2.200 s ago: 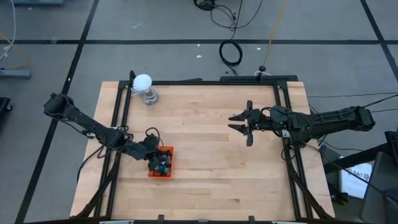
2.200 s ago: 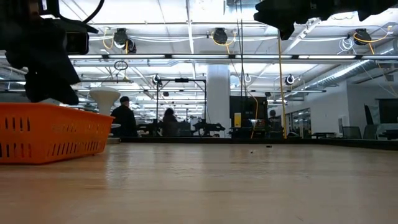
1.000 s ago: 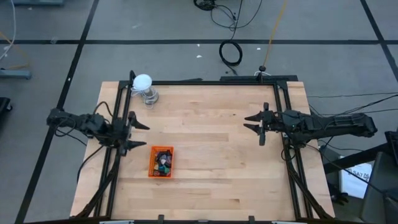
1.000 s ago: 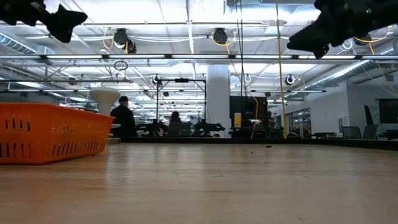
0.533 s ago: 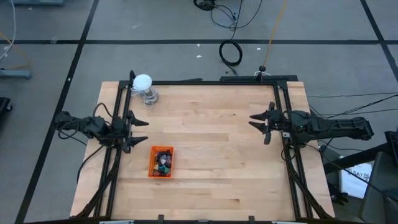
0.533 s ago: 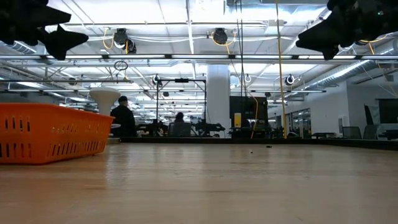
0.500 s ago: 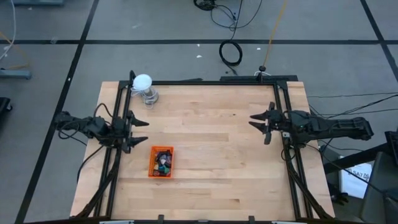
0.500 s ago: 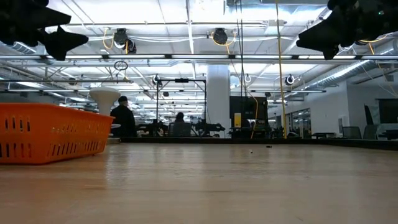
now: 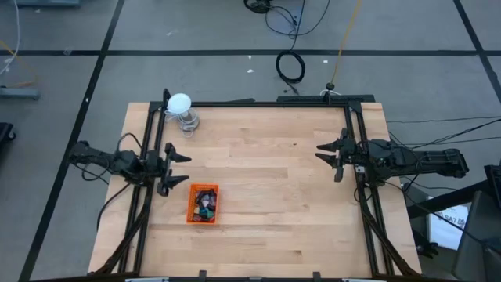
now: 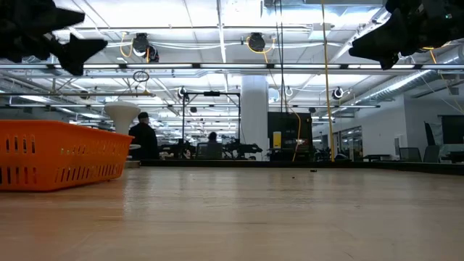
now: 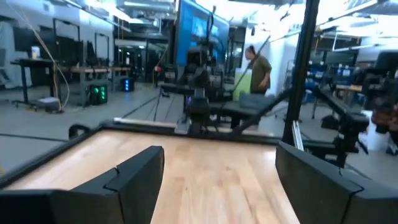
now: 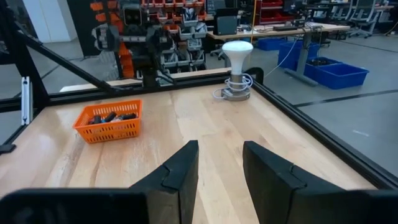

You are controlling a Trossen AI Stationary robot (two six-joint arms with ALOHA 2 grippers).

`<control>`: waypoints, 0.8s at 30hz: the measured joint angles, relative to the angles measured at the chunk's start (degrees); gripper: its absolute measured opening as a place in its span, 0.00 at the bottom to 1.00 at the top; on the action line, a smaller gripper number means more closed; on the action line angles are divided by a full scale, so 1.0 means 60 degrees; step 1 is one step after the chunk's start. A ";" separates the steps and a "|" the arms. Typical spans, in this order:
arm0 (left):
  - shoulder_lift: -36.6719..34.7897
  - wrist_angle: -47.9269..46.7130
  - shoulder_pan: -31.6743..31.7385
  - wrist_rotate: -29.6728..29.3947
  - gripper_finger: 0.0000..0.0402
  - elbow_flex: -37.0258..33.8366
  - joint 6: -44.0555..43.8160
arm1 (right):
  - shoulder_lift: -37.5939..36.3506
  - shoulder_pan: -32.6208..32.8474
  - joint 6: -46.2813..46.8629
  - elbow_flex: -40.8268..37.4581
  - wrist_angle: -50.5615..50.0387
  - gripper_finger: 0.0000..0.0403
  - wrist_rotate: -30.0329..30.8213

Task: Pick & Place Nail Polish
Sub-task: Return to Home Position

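The nail polish bottles point(image 9: 204, 204) lie heaped in an orange tray point(image 9: 190, 205) on the left half of the table, also seen in the right wrist view as the bottles point(image 12: 112, 116) and the tray point(image 12: 111, 129). My left gripper point(image 9: 185, 168) hovers open above the table's left edge, just left of and beyond the tray, with nothing between its fingers. My right gripper point(image 9: 319, 153) hangs open and empty over the right side of the table, pointing level toward the tray. In the low view the left gripper point(image 10: 69, 45) and the right gripper point(image 10: 373, 47) both sit high above the tabletop.
A white mushroom-shaped piece on a grey, cord-wrapped base stands near the far left corner. A black frame rail point(image 9: 350, 133) runs around the table. Bare wood point(image 9: 266, 180) lies between the two grippers. People point(image 10: 145, 138) move in the room behind.
My left gripper has risen and tipped toward level, staying open beside the tray. My right gripper has drawn back slightly toward the table's right edge. The tray and bottles have kept still.
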 joint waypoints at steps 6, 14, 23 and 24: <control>0.0010 0.0222 -0.0003 0.0074 0.74 -0.0411 -0.0419 | 0.0000 0.0000 -0.0240 0.0000 -0.0045 0.28 -0.0022; 0.0003 0.0010 -0.0003 0.0333 0.74 -0.0414 -0.0256 | -0.0347 0.0002 -0.0330 -0.0187 0.0149 0.28 -0.0029; 0.0003 0.0004 -0.0003 0.0333 0.74 -0.0414 -0.0267 | -0.1608 0.0000 -0.0733 -0.1773 0.1508 0.28 -0.0029; 0.0003 0.0003 -0.0003 0.0333 0.73 -0.0414 -0.0304 | -0.1714 0.0000 -0.0752 -0.1909 0.1629 0.28 -0.0028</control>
